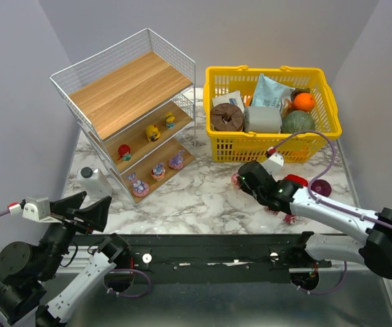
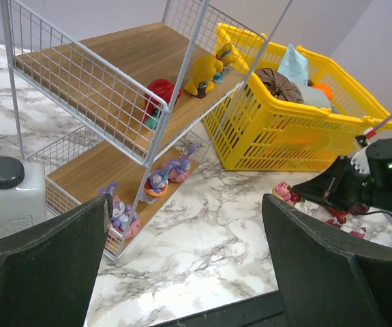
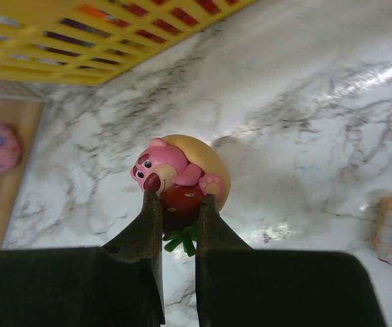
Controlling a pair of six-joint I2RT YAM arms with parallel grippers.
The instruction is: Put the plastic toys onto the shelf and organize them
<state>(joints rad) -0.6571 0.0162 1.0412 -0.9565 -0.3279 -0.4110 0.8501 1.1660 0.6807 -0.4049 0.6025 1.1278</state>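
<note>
From above, my right tool (image 1: 239,179) hangs low over the marble table (image 1: 202,197) before the yellow basket (image 1: 270,146). The shelf (image 1: 124,88) holds purple toys (image 1: 158,171) on its bottom board and yellow toys (image 1: 153,132) and a red toy (image 1: 124,151) on the middle one. Left wrist: my left tool (image 2: 185,204) stands spread wide, holding nothing. Right wrist: my right tool pinches a pink bear-and-strawberry toy (image 3: 180,178) over the table.

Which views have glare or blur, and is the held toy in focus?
Right wrist: the pink bear-and-strawberry figurine is sharp, white glare streaks the marble tabletop, and the yellow plastic basket is blurred. Left wrist: the near black fingers look soft; the white wire shelf is crisp. Top external: even, soft light.
</note>
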